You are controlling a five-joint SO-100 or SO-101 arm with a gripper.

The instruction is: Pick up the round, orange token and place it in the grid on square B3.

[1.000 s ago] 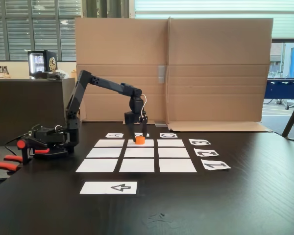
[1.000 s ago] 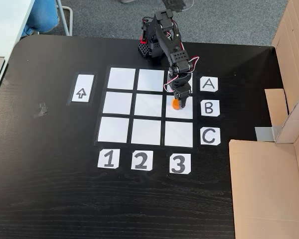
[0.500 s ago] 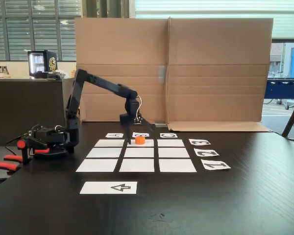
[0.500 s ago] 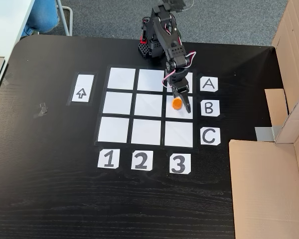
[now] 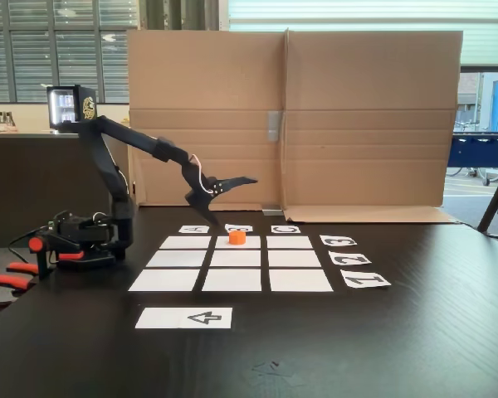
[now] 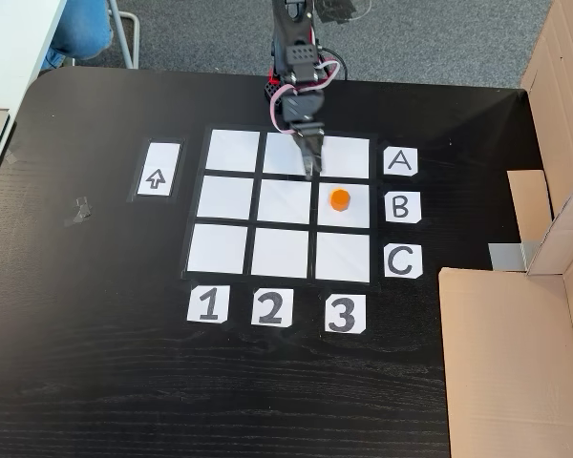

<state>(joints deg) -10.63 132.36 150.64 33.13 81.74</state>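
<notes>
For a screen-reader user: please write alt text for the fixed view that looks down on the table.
An orange token sits on square B3 of a three-by-three white paper grid on a black table. The black gripper hangs open above the grid's top row, clear of the token.

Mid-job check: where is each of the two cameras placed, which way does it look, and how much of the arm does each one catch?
A fixed view: low at the table's edge, facing the cardboard wall; whole arm, open tool raised above the grid.
Another fixed view: high above, looking down on the grid; arm foreshortened, tool.
Both show the token standing on square B3.
</notes>
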